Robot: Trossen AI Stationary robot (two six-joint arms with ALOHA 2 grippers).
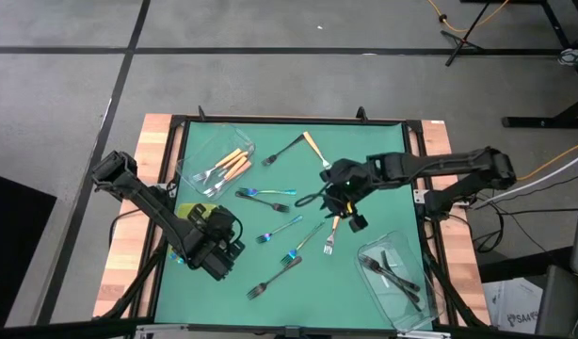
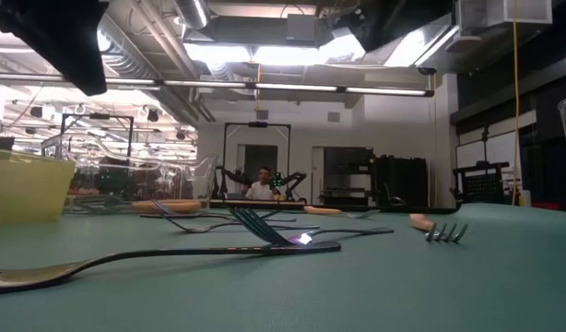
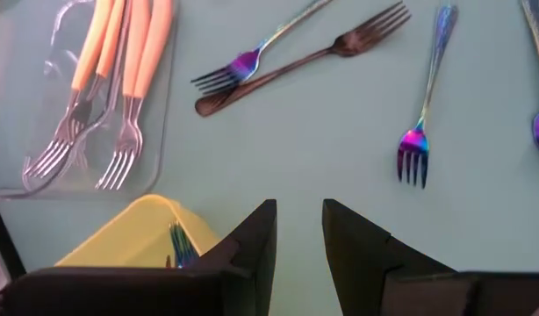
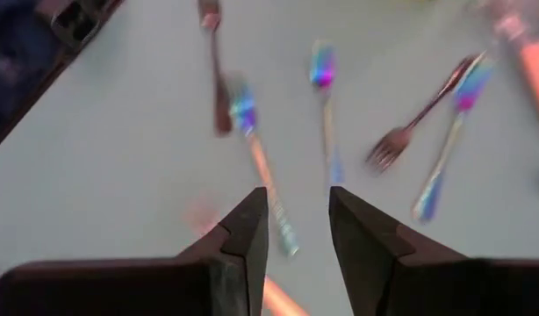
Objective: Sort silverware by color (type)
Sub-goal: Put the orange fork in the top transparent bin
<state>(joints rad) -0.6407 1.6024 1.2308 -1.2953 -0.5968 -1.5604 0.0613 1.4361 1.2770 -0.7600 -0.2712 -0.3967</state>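
The silverware lies scattered on the green mat: iridescent forks (image 1: 280,229), dark forks (image 1: 281,151) and orange-handled forks (image 1: 313,147). More orange-handled ones lie in a clear tub (image 1: 216,158) at the far left. Dark ones lie in a clear tub (image 1: 398,277) at the near right. One iridescent fork (image 3: 178,246) sits in the yellow-green tray (image 3: 133,237). My left gripper (image 3: 298,230) hovers open beside that tray (image 1: 189,213). My right gripper (image 4: 298,219) hovers open above the mat's middle (image 1: 350,217), over an orange-handled fork (image 1: 331,235).
The mat has a dark raised frame (image 1: 289,120) with wooden boards (image 1: 129,226) outside it. Bare mat (image 1: 270,311) shows along the near edge. In the low view a dark fork (image 2: 172,260) lies close in front, and a person sits far behind the table.
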